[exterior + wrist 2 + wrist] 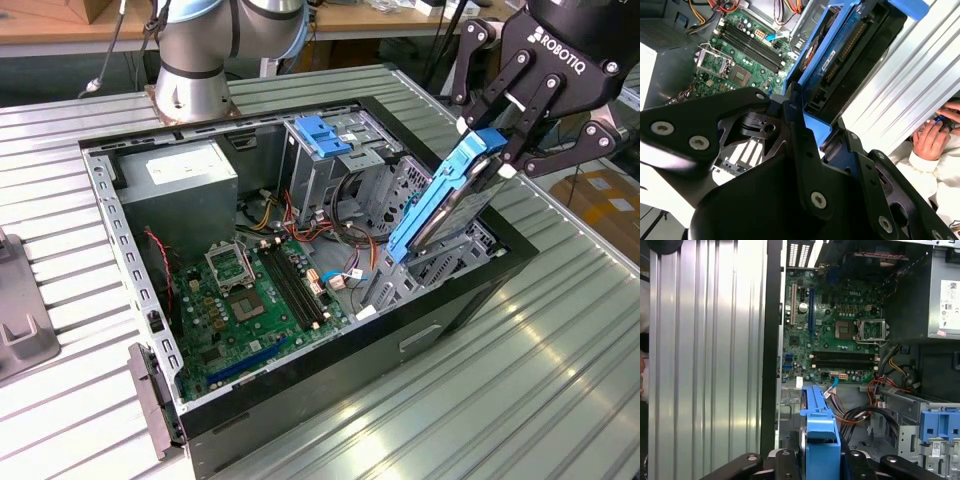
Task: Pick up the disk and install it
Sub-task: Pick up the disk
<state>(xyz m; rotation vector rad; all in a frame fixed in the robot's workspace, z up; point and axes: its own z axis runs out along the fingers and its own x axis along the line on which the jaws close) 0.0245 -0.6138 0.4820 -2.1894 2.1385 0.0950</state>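
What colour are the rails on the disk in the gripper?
Bright blue rails on the dark disk; clearest in the exterior view.

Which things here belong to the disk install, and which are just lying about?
Job: disk, tilted, held by the gripper; open computer case.
Lying about: motherboard; power supply; blue bracket on grey cage; person's hand.

Here's my gripper (492, 148), up at the exterior view's right, wrist high, tipped down toward the exterior view's left. I'm clamped on the top end of the disk (440, 200), holding it tilted. In the second wrist view my black fingers (796, 135) press it from both sides. My arm's base (195, 60) stands upright, well apart
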